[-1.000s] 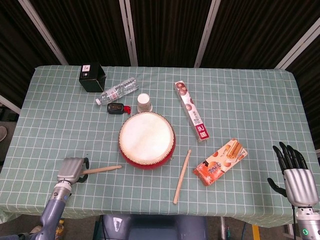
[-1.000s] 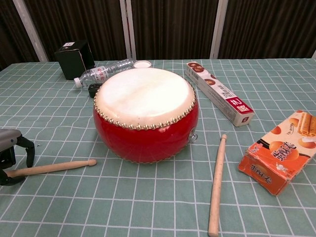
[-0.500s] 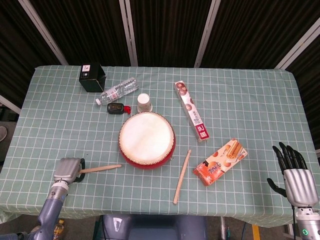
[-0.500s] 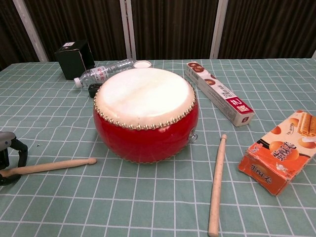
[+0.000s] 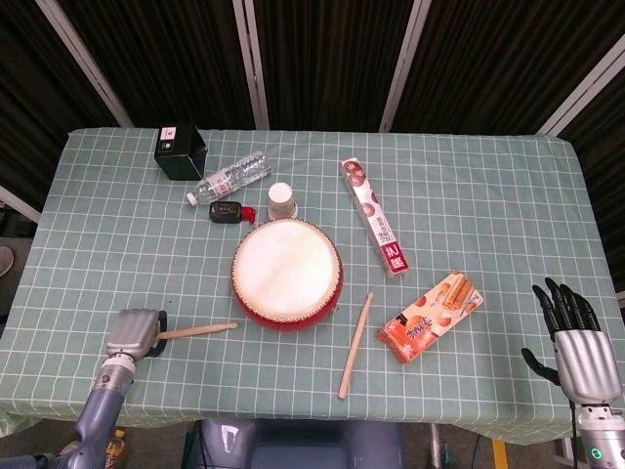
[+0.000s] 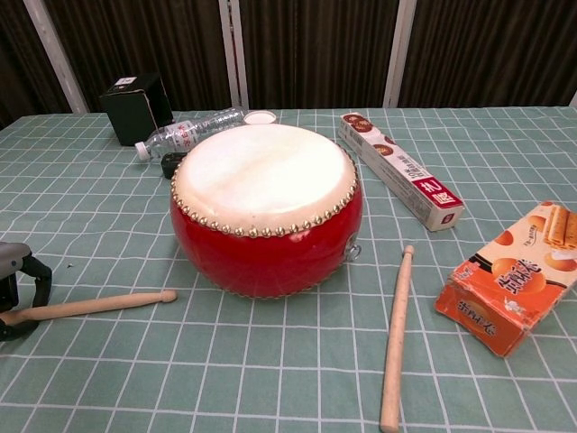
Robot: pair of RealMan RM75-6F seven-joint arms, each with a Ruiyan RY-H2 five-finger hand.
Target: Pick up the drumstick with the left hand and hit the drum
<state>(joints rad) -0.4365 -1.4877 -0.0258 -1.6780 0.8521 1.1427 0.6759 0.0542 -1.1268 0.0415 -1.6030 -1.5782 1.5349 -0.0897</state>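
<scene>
The red drum [image 5: 286, 272] with a pale skin stands upright at mid-table, large in the chest view [image 6: 266, 194]. A wooden drumstick [image 5: 200, 331] lies flat on the cloth left of the drum, its tip toward the drum [image 6: 99, 305]. My left hand [image 5: 135, 334] is at the stick's butt end, at the table's front left. In the chest view its dark fingers [image 6: 38, 275] arch over the butt, but the stick still rests on the table. My right hand [image 5: 576, 337] hovers at the front right edge, fingers spread and empty.
A second drumstick [image 5: 356, 344] lies right of the drum, beside an orange snack box [image 5: 431, 316]. A long narrow box [image 5: 374, 217] lies behind it. At the back are a paper cup [image 5: 282, 200], a water bottle [image 5: 229, 178], a small black object [image 5: 227, 211] and a black box [image 5: 181, 150].
My left hand has slid a little leftward along the stick toward its butt end. The drumstick itself has stayed in place. The right hand is still.
</scene>
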